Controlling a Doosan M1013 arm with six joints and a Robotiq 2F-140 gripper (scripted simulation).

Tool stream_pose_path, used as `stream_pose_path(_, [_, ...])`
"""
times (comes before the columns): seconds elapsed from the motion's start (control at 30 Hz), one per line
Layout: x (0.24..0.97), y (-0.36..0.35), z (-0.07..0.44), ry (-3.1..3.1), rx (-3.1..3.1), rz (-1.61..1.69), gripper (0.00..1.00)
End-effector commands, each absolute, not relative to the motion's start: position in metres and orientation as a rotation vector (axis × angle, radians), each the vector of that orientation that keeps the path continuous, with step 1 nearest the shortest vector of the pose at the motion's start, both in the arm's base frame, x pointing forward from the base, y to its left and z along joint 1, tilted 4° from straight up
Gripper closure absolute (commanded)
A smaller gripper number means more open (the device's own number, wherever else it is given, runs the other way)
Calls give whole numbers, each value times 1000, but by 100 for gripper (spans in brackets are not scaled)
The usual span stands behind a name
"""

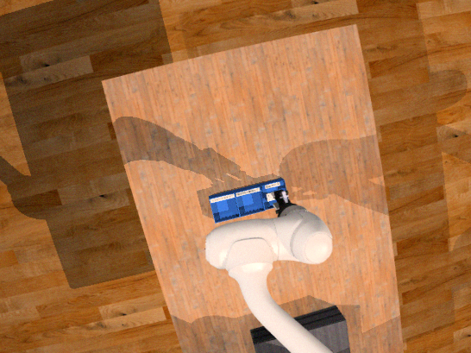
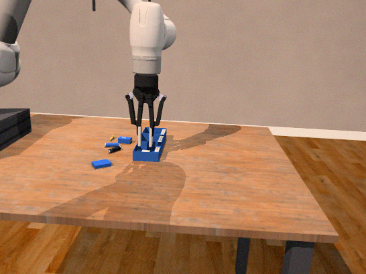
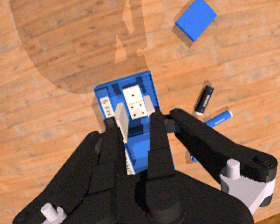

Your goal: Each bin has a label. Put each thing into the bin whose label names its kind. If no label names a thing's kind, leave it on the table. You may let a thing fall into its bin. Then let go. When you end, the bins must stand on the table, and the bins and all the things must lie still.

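A blue row of three labelled bins (image 2: 149,144) stands mid-table; it also shows in the top view (image 1: 246,200) and the wrist view (image 3: 128,122). My gripper (image 2: 145,141) points straight down with its fingertips inside the near end compartment. In the wrist view a white domino (image 3: 136,102) lies in that compartment between the fingertips, which stand slightly apart and seem clear of it. In the top view the arm hides most of the gripper (image 1: 278,197).
Left of the bins lie a flat blue block (image 2: 101,163), a black battery (image 2: 114,149), a blue battery (image 2: 112,145), a small blue block (image 2: 125,140) and a small yellow piece (image 2: 111,137). The robot's dark base (image 2: 13,122) stands at the far left.
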State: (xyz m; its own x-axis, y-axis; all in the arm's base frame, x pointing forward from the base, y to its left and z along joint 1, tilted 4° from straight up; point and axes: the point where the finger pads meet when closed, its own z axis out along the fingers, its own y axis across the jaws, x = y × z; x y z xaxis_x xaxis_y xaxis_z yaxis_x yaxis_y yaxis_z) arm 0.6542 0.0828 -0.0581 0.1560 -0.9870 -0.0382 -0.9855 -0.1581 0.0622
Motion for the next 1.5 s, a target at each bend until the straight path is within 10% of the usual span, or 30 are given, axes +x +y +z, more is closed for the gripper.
stream_pose_path(0.0, [654,83,-54,-2024,2371,-108,81])
stream_pose_path(1.47, [481,205,-9,-2142,2260,-106,82])
